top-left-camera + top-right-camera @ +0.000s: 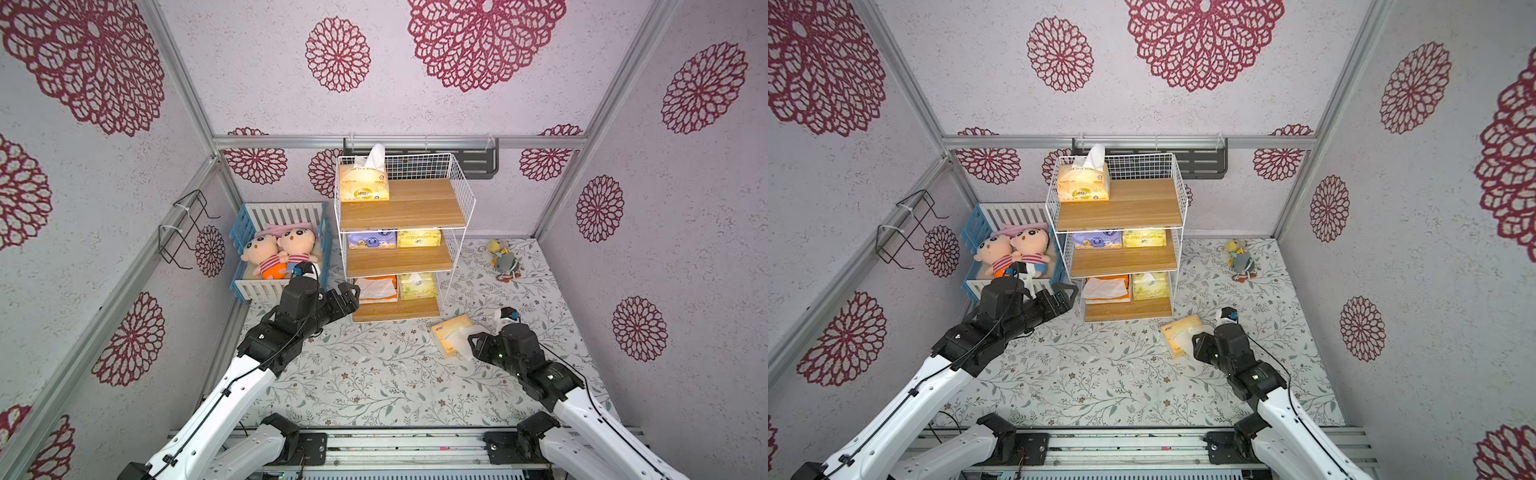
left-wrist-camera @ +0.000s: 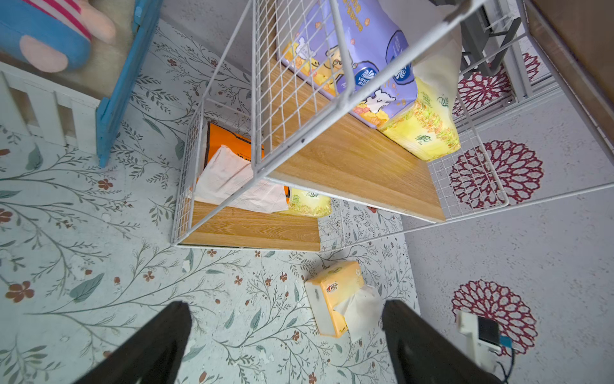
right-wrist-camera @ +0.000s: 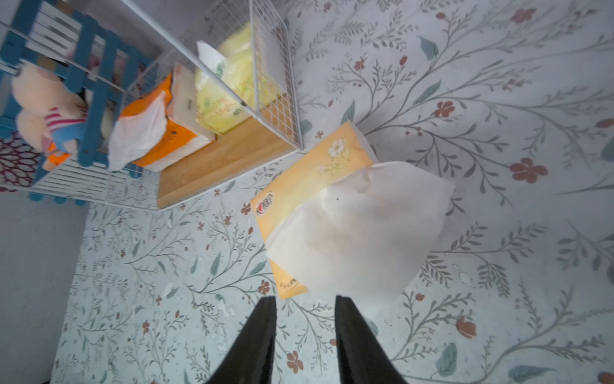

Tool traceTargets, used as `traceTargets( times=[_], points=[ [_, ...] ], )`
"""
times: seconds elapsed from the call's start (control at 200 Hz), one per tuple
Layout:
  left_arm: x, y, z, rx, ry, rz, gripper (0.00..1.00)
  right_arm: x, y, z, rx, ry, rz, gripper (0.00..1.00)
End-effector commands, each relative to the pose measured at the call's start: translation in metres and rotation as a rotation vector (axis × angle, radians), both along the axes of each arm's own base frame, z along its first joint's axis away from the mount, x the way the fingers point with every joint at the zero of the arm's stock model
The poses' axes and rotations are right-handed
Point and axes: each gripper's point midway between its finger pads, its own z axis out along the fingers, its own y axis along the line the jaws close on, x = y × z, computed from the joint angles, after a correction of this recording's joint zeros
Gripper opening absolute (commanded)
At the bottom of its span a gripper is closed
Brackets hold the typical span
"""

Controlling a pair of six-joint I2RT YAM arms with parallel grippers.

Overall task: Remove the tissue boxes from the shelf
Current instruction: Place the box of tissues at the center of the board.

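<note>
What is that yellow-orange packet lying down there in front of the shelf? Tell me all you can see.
It is a pale yellow-orange tissue pack, soft wrapper by its look, with a white flower print and a red logo. It lies on the flowered surface near a bottom front corner of the shelf, apart from it. A large crumpled white tissue spills from its opening. The right gripper, jaws parted, hovers just short of that tissue.

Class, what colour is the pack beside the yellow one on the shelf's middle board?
The pack is purple; left wrist view shows it best.
</note>
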Motion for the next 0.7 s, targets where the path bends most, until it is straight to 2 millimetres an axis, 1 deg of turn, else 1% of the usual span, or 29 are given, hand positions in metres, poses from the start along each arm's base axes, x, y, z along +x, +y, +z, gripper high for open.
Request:
traceTargets(
  times=[0.0,0.115,0.225,0.295,0.38,0.505,0.585,0.696],
  points=[
    [-0.004,-0.001,-0.006,-0.006,0.009,0.007,0.97,-0.02,0.006,0.004,0.02,0.055,0.055,0.36],
    [-0.006,0.002,0.0,-0.005,-0.004,0.017,0.97,-0.023,0.027,0.012,0.068,0.033,0.135,0.36],
    [-0.008,0.007,0.007,0.0,-0.019,0.034,0.97,-0.018,0.05,0.019,0.094,0.003,0.188,0.36],
    [-0.009,0.008,0.012,-0.004,-0.027,0.039,0.97,-0.016,0.069,0.022,0.114,-0.017,0.221,0.36],
    [-0.011,0.01,0.014,-0.009,-0.031,0.045,0.97,-0.012,0.093,0.018,0.137,-0.012,0.257,0.36],
    [-0.013,0.01,0.015,-0.015,-0.026,0.047,0.97,-0.004,0.122,0.004,0.184,0.018,0.271,0.36],
    [-0.014,0.011,0.014,-0.013,-0.023,0.053,0.97,0.004,0.128,-0.007,0.19,0.035,0.241,0.36],
    [-0.016,0.014,0.016,-0.01,-0.028,0.06,0.97,0.016,0.118,-0.026,0.147,0.051,0.139,0.35]
  ],
)
